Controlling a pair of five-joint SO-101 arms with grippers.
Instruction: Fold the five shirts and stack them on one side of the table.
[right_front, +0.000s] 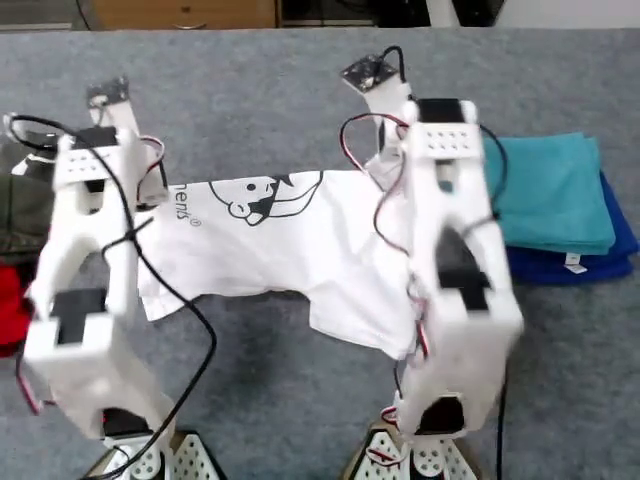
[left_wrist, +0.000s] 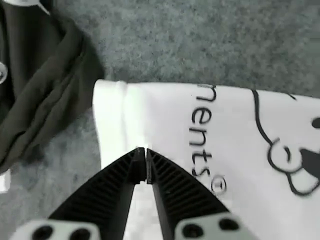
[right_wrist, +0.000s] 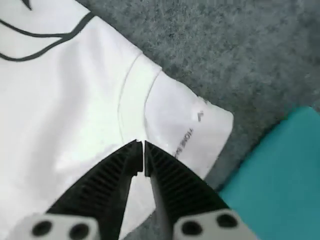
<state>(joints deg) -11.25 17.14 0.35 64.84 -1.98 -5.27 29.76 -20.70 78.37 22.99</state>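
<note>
Because the white shirt (right_front: 300, 240) lies spread on the surface (right_front: 260, 390) between the arms, it is judged limp and light, best pinched at hem and sleeve. The left end effector (left_wrist: 145, 157) and right end effector (right_wrist: 140, 150) are clenched over it.

Fig. Robotics lab or workshop bench: grey felt-covered surface (right_front: 280, 400) carrying a white printed left arm (right_front: 85, 250) and right arm (right_front: 455, 250) with exposed wiring (right_front: 170, 290); wooden cabinet (right_front: 185, 12) behind.
</note>
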